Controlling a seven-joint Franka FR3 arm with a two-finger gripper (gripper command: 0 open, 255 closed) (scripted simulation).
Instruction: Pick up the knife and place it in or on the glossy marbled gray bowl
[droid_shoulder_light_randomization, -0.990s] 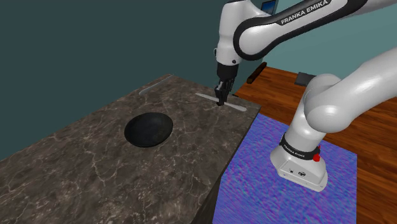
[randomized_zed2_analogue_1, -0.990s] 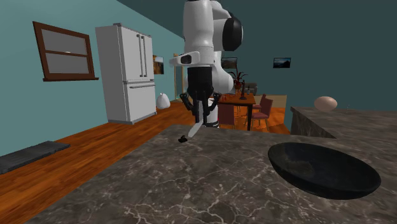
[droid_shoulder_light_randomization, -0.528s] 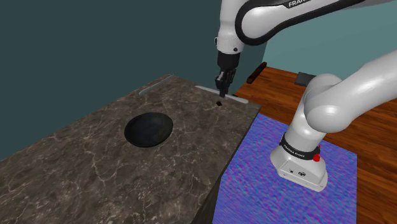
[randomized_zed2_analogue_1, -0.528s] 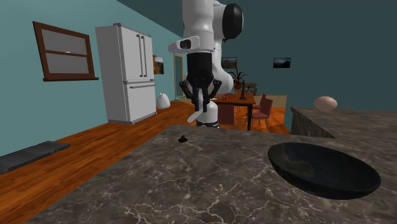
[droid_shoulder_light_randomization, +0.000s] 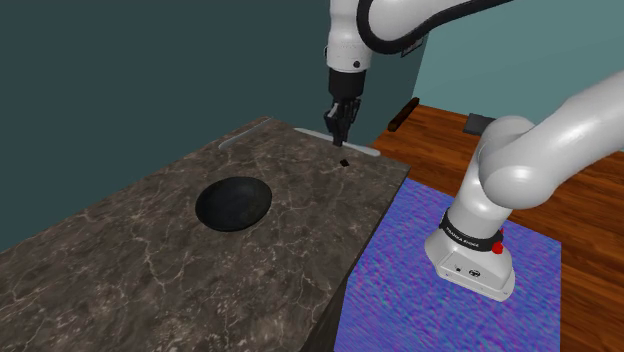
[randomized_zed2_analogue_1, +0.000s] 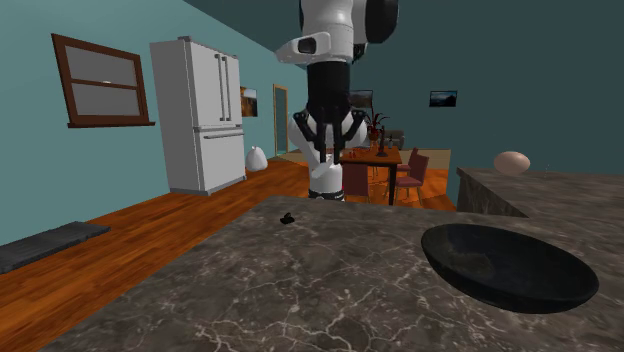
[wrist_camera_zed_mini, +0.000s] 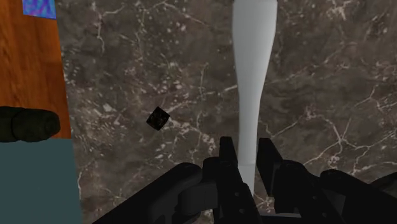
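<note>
The long, pale grey knife (wrist_camera_zed_mini: 252, 89) is pinched between the two fingers of the all-black gripper (wrist_camera_zed_mini: 247, 158). It is held clear above the dark marbled stone counter (droid_shoulder_light_randomization: 150, 262), and in the shoulder view the knife (droid_shoulder_light_randomization: 366, 150) sticks out roughly level to both sides of the jaws. Below the jaws and a little aside, a small black cube (wrist_camera_zed_mini: 157, 118) lies on the stone. The dark, glossy round bowl (droid_shoulder_light_randomization: 234, 203) sits well apart from the jaws, further along the counter. The step in hand looks like the carry to the bowl. It is best done with a firm clasp, since so long a piece may swivel in a narrow pinch, and high enough to clear the rim. The jaws should stop over the bowl's middle and go down close before they part, so the knife settles inside or across the rim rather than tipping out
</note>
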